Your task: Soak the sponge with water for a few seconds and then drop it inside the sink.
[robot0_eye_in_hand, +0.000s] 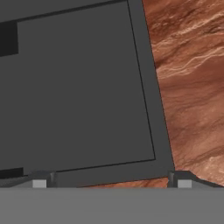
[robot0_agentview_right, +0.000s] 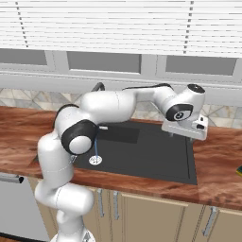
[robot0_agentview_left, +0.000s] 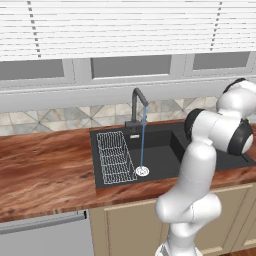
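My hand (robot0_eye_in_hand: 111, 181) hangs wide open and empty over the right end of the black sink (robot0_agentview_right: 156, 156). Water (robot0_agentview_left: 142, 140) streams from the faucet (robot0_agentview_left: 137, 102) onto the drain (robot0_agentview_left: 142, 171), beside the wire rack (robot0_agentview_left: 114, 156). A yellow-green sliver, maybe the sponge (robot0_agentview_right: 240, 170), lies on the wooden surface (robot0_agentview_right: 217, 165) well right of the sink.

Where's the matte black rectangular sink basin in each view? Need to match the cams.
Left base view: matte black rectangular sink basin sits centre, partly behind the arm.
Right base view: it lies centre to right, under the open two-finger gripper.
Hand view: its floor and rim take the left and middle.
Shared landmark: reddish-brown wooden counter bordering the basin.
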